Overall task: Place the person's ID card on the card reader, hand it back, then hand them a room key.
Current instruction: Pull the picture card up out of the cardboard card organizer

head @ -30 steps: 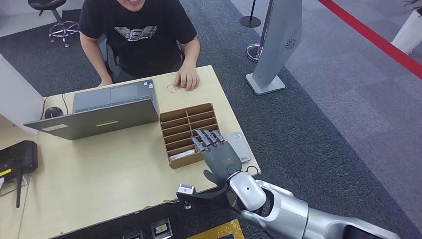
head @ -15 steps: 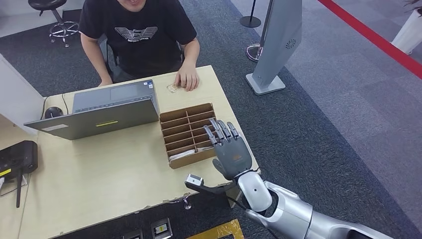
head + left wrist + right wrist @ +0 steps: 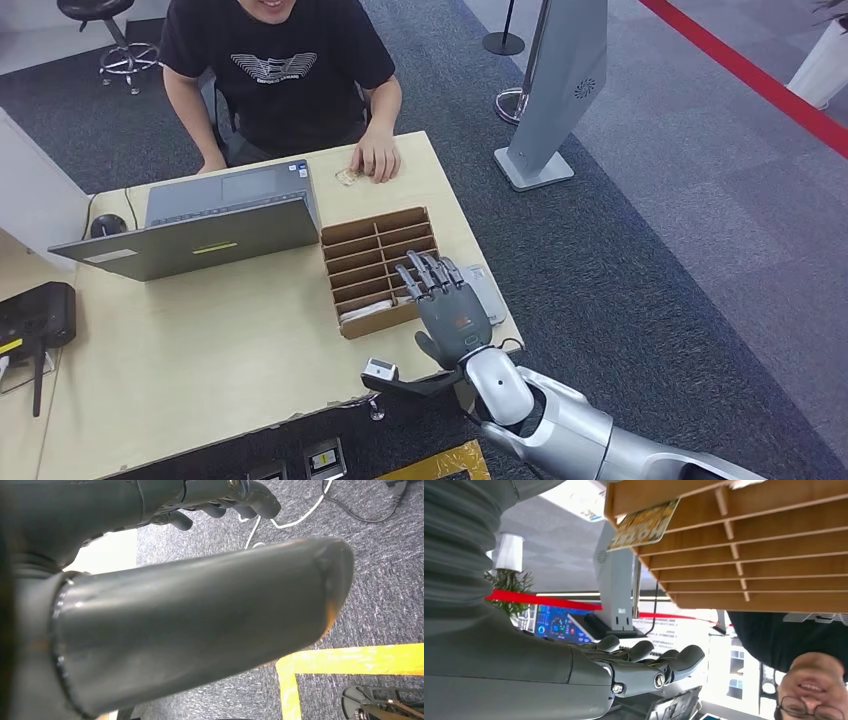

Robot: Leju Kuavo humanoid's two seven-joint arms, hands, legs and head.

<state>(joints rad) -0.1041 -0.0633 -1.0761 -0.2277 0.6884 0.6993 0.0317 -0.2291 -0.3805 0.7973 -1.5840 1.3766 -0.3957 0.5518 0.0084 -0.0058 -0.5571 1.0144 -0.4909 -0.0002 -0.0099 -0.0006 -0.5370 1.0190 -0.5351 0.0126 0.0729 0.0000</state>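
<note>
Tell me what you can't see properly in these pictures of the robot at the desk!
- Grey card reader, head view: the right hand covers most of it; whether a card lies there is hidden.
- Small card, head view: partly under the person's hand, print too small.
- Brown wooden slotted box, head view: near slots hidden by the fingers.
- Left hand, left wrist view: mostly behind its thick grey thumb.

Right robot hand [image 3: 450, 305] flat, fingers extended, empty; arm outstretched
</note>
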